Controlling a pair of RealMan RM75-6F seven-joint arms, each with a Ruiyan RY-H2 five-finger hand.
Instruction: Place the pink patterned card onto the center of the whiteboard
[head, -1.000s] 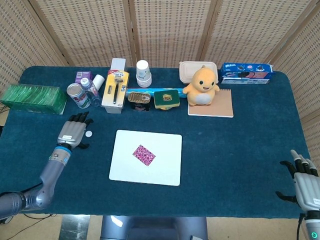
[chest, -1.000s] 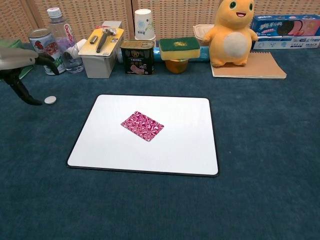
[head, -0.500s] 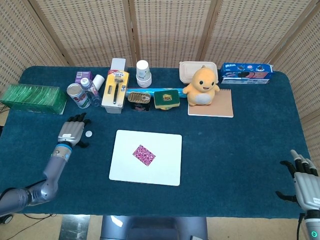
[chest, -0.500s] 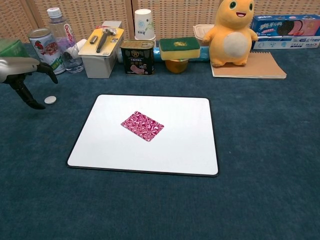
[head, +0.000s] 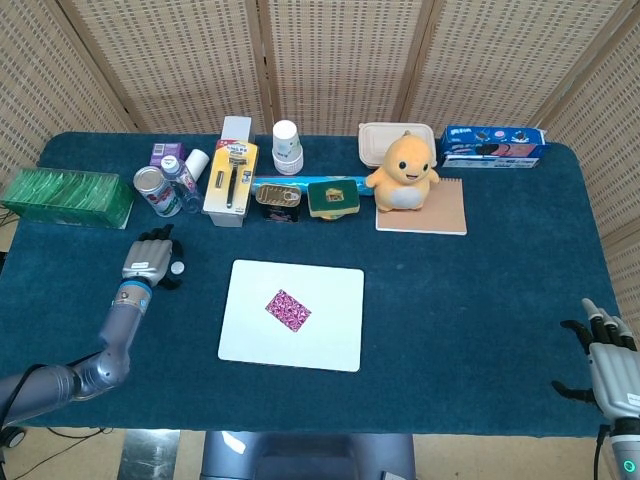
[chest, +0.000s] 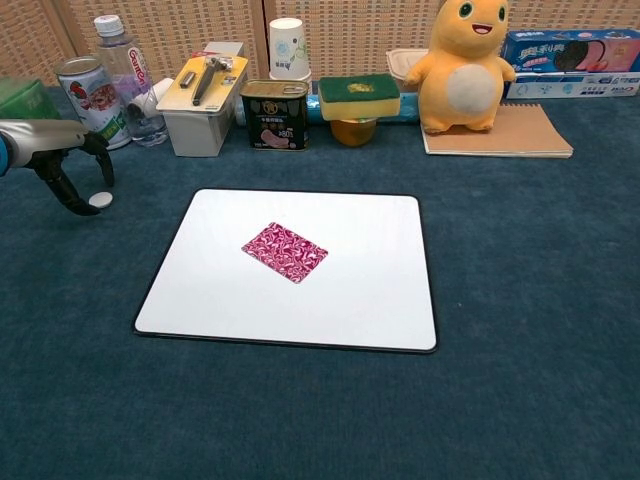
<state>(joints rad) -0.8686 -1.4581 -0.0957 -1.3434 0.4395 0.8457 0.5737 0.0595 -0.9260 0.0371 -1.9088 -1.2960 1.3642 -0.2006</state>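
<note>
The pink patterned card (head: 288, 309) (chest: 285, 252) lies flat on the whiteboard (head: 330, 340) (chest: 370, 300), slightly left of its middle, turned at an angle. No hand touches it. My left hand (head: 147, 259) (chest: 62, 155) hovers over the cloth left of the whiteboard, empty, its dark fingers pointing down beside a small white disc (head: 178, 267) (chest: 99, 200). My right hand (head: 611, 362) is at the table's near right corner, fingers spread and holding nothing; the chest view does not show it.
Along the back stand a green box (head: 65, 197), can (head: 151, 189), bottle (chest: 122, 75), razor pack on a box (head: 231, 176), paper cup (head: 287, 147), tin (chest: 275, 113), sponge on a jar (chest: 357, 105), yellow plush toy (head: 404, 172) on a notebook (head: 440, 213), and biscuit box (head: 491, 144).
My left hand has drifted a little right toward the white disc, its forearm swinging in. The card, whiteboard and right hand have stayed where they were.
</note>
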